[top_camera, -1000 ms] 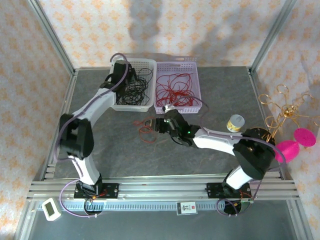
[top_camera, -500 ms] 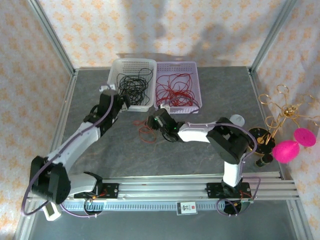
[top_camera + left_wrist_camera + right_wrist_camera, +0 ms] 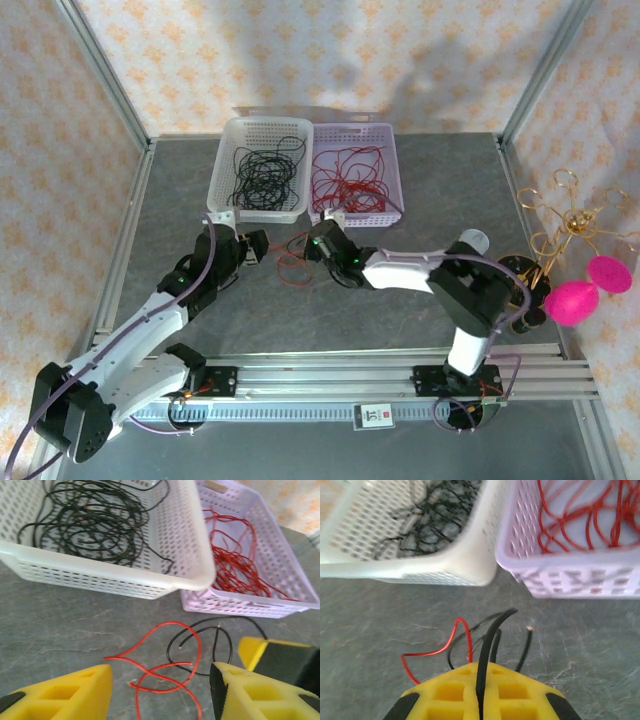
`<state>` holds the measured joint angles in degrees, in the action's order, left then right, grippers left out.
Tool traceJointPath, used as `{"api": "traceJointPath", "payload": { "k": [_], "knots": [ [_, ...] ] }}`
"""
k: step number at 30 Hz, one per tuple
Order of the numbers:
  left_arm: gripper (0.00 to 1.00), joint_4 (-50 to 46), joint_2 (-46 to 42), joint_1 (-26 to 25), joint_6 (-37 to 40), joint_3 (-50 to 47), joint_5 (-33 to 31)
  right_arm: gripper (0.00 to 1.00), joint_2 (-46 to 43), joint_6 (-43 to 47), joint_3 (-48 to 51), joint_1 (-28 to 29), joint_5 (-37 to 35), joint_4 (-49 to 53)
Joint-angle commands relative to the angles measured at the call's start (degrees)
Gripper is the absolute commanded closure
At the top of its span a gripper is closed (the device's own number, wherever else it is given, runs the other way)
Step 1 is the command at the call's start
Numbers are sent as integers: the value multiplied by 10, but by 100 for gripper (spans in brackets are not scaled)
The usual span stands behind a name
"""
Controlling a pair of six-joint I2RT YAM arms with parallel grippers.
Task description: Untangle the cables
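Loose red and black cables (image 3: pixel 292 264) lie tangled on the grey table in front of the two baskets. My right gripper (image 3: pixel 313 247) is shut on a black cable (image 3: pixel 490 640), which runs up between its yellow fingers (image 3: pixel 520 695). Beside that cable curls a red cable (image 3: pixel 432 650). My left gripper (image 3: pixel 260 244) stands open just left of the tangle. In the left wrist view the red loops (image 3: pixel 170 672) and a black loop (image 3: pixel 222 645) lie between its fingers (image 3: pixel 65 695), untouched. The right gripper's yellow finger (image 3: pixel 270 652) shows at the right there.
A white basket (image 3: pixel 228 205) holds black cables (image 3: pixel 262 175). The lavender basket (image 3: pixel 392 205) next to it holds red cables (image 3: pixel 350 178). At the right stand a gold wire ornament (image 3: pixel 568 222), pink shapes (image 3: pixel 572 302) and a small tin (image 3: pixel 473 240).
My left arm has swung back from the white basket down to the loose tangle, its jaws narrowing. My right gripper has closed on the black cable.
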<state>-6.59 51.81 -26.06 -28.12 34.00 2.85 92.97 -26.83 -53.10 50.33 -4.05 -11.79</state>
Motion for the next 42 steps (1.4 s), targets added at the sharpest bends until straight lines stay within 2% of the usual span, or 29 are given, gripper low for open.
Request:
{"api": "traceJointPath", "payload": {
  "k": [1,3,6,11,18,26,33,37,39,42],
  "knots": [
    [44,1,-14,-11,8,10,47,95,-73,108,5,1,33,52],
    [44,11,-13,-14,19,20,76,96,-110,164,-2,-1,78,86],
    [43,39,0,-18,46,36,144,94,-155,245,-28,-11,185,140],
    [38,101,19,-22,66,45,222,94,-190,280,-60,-53,284,179],
    [40,168,9,-23,31,18,263,94,-220,274,-51,-77,307,157],
    [41,180,28,-24,20,-5,248,94,-230,257,-42,-79,334,133],
    [62,197,61,-34,16,1,234,94,-240,245,-32,-79,338,119],
    [89,197,72,-42,16,3,207,94,-246,241,-26,-79,331,113],
    [100,197,70,-48,16,3,179,95,-246,240,-24,-79,326,111],
    [100,172,58,-63,21,12,118,94,-249,241,-15,-78,293,102]
  ]
}}
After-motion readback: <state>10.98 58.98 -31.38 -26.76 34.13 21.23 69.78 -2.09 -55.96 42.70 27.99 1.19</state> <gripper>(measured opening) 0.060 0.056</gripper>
